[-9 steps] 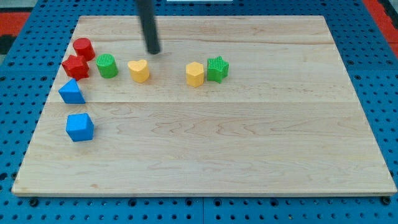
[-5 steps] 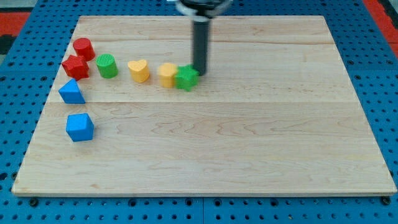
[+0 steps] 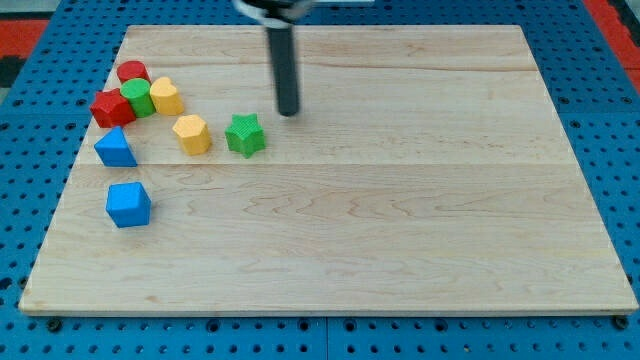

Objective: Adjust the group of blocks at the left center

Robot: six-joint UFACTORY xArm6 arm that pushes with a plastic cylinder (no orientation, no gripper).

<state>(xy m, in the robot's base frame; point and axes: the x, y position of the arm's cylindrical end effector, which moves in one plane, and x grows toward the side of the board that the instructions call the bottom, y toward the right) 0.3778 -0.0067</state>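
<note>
There's no pincer on this arm to be wide or narrow — just a straight dark rod, holding nothing. My tip (image 3: 288, 112) stands on the wooden board (image 3: 400, 230), up and to the view's right of the green star block (image 3: 245, 134), near it but apart, touching no block.

The group sits at the left centre, by the board's left edge. A red cylinder (image 3: 132, 72) is at its top; just below it a green cylinder (image 3: 138, 98) is pressed between a red star-like block (image 3: 111, 107) on its left and a yellow heart-like block (image 3: 165, 96) on its right. A yellow hexagonal block (image 3: 191, 133) lies lower right of these, just beside the green star — a small gap between them.

Below the group come a blue triangular block (image 3: 115, 148) and, further down, a blue cube-like block (image 3: 128, 204), apart from each other.
</note>
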